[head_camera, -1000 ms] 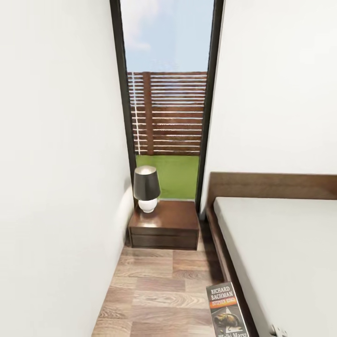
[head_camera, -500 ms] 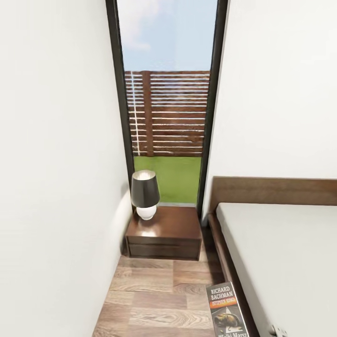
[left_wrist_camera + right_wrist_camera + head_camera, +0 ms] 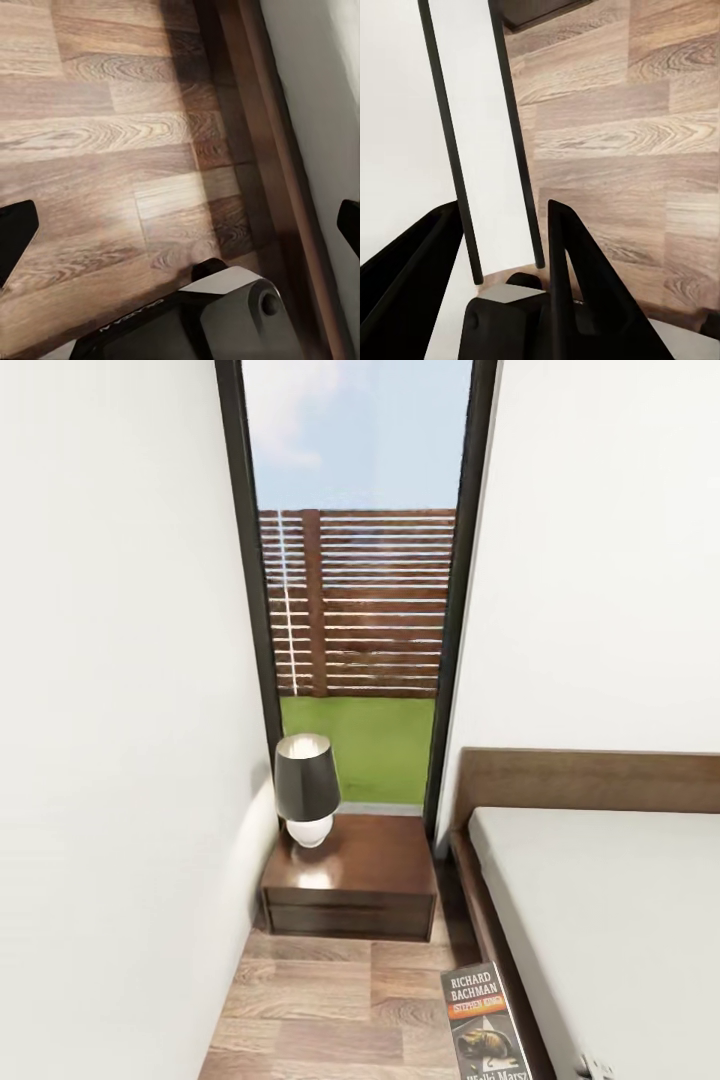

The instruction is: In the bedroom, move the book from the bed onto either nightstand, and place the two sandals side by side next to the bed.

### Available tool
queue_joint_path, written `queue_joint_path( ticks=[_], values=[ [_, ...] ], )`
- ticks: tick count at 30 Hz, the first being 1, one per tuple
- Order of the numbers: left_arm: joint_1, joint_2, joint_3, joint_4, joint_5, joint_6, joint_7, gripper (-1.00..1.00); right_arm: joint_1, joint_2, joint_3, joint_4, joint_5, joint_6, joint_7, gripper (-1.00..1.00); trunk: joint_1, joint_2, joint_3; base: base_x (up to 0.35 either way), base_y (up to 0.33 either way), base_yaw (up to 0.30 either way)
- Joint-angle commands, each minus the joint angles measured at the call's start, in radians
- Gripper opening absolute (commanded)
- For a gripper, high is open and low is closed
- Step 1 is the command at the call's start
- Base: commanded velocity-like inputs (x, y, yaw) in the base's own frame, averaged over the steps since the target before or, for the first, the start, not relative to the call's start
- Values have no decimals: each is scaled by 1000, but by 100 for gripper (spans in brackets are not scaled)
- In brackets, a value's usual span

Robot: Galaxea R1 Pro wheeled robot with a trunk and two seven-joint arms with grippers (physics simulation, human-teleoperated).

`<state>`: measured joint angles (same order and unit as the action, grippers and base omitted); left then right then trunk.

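Observation:
The book (image 3: 485, 1022), dark cover reading "Richard Bachman", hangs at the bottom of the head view above the floor, beside the bed (image 3: 600, 920). In the right wrist view my right gripper (image 3: 502, 204) is shut on the book (image 3: 480, 135), seen edge-on between the black fingers (image 3: 577, 277). The dark-brown nightstand (image 3: 350, 880) stands ahead against the window, left of the headboard. My left gripper (image 3: 180, 229) hangs open over the plank floor next to the bed frame (image 3: 255, 150), with nothing between its fingers. The sandals are out of view.
A black-shaded lamp (image 3: 305, 790) with a white base sits on the nightstand's back left corner. A white wall (image 3: 110, 760) closes the left side, leaving a narrow strip of wood floor (image 3: 330, 1010) between it and the bed. A tall dark-framed window (image 3: 355, 610) is behind.
The whole view has moved forward toward the nightstand, which now looks larger and lower in the picture. The book keeps its place at the bottom of the view.

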<state>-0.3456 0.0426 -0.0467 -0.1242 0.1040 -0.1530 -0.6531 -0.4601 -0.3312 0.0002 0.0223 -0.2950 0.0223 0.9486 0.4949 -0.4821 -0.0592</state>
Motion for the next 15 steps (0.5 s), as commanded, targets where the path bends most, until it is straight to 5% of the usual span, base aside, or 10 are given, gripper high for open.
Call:
queue_joint_path(
  ticks=[1,11,15],
  values=[
    [-1,0,-5,1,10,-2,-3,100,-2,0,-5,2,-6,2,4,-100,1,-2,-2,329,0,0],
    [-1,0,-5,1,10,-2,-3,100,-2,0,-5,2,-6,2,4,-100,1,-2,-2,329,0,-5],
    [-1,0,-5,1,10,-2,-3,100,-2,0,-5,2,-6,2,4,-100,1,-2,-2,329,0,-165]
  ],
)
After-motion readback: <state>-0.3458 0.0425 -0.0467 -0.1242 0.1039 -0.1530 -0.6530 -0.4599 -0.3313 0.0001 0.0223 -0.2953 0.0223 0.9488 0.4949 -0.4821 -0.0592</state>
